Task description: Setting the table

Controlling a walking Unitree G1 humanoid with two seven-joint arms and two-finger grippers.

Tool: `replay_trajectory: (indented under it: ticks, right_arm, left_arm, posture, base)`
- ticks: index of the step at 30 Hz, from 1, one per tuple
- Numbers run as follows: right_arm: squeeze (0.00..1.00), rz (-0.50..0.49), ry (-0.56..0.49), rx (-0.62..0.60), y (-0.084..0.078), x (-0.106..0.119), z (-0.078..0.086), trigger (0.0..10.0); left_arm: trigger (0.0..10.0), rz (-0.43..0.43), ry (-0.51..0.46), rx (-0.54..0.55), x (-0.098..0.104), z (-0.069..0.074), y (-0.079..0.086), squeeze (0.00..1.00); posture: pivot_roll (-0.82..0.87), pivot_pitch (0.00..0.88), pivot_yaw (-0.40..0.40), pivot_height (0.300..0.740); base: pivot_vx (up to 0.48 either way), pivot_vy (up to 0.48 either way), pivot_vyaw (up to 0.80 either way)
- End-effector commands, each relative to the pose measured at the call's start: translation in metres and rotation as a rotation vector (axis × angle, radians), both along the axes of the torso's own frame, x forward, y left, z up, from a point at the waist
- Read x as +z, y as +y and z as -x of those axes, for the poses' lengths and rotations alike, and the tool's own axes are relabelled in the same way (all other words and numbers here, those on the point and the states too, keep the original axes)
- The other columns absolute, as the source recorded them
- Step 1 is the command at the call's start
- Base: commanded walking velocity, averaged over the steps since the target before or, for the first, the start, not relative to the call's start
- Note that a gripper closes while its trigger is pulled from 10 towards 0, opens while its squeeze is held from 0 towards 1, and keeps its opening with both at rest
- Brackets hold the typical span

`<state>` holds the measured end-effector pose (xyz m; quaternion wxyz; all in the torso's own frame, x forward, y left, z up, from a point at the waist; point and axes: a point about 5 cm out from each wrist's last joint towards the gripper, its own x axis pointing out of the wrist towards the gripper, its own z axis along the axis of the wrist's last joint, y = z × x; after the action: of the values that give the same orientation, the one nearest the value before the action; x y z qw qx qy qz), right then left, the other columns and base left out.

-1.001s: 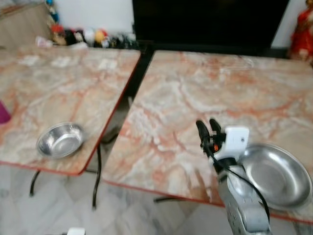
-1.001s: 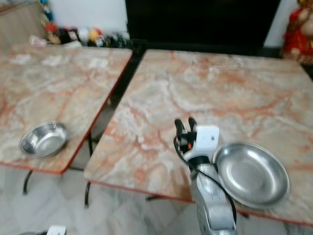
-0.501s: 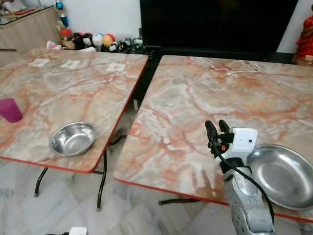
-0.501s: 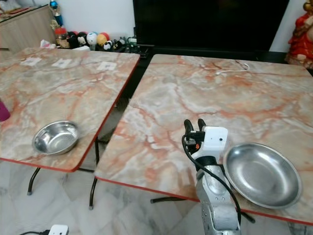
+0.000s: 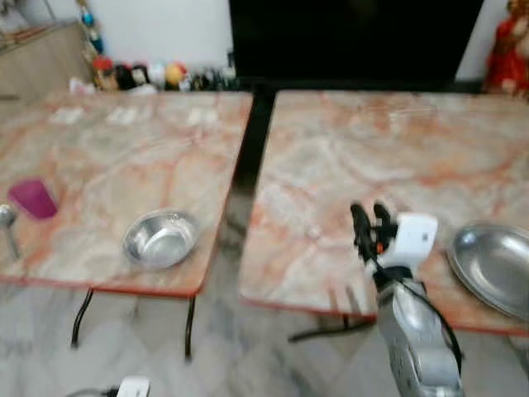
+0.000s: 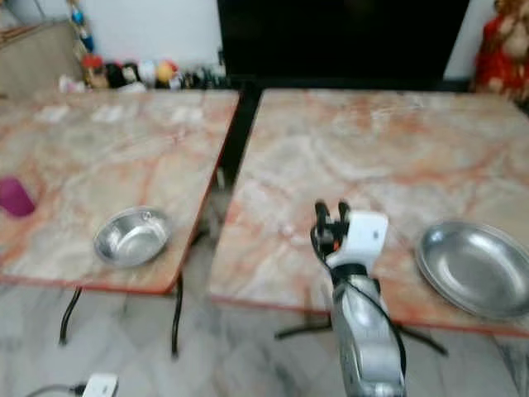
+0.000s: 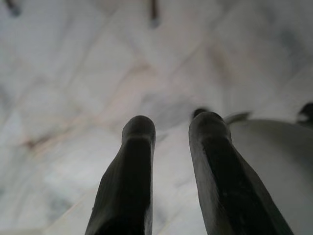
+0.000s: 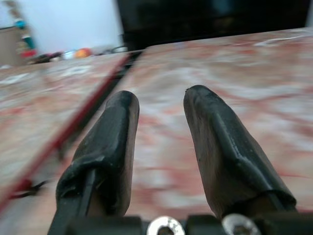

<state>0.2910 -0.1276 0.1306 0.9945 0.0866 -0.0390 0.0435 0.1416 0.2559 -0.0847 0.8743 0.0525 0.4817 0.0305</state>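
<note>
Two marble-topped benches side by side with a dark gap between. On the left bench [image 5: 124, 157]: a steel bowl [image 5: 159, 239] near the front edge, a purple cup [image 5: 33, 198] and a spoon [image 5: 8, 227] further left. On the right bench [image 5: 364, 157]: a steel plate [image 5: 494, 266], right claw [image 5: 372, 217] raised beside it, fingers apart, empty. Left claw [image 7: 171, 127] over pale floor, fingers apart, empty.

Shiny steel bowl [image 5: 159, 239]; glossy marble table [image 5: 107, 157]
</note>
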Motion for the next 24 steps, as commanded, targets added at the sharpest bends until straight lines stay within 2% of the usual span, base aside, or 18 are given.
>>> replay_trajectory:
  ticks: [1, 19, 24]
  right_arm:
    - [0.0, 0.011, -0.008, -0.005, -0.0031, 0.0017, -0.0002, 10.0]
    - [0.0, 0.01, 0.002, -0.018, -0.0029, 0.0, -0.0032, 10.0]
    - [0.0, 0.011, 0.027, -0.027, -0.0031, -0.0039, -0.0056, 10.0]
  left_arm:
    - [10.0, 0.001, 0.002, 0.004, 0.0002, -0.0011, -0.0001, 0.0]
    - [10.0, 0.002, 0.0, 0.008, 0.0002, -0.0011, -0.0003, 0.0]
    - [10.0, -0.006, 0.0, -0.003, 0.0003, -0.0014, -0.0002, 0.0]
  posture:
    - [-0.09, 0.025, 0.036, 0.74]
    - [-0.09, 0.033, 0.037, 0.74]
    - [-0.08, 0.035, 0.035, 0.74]
  base:
    - [0.0, 0.48, 0.0]
    - [0.0, 0.48, 0.0]
    - [0.0, 0.0, 0.0]
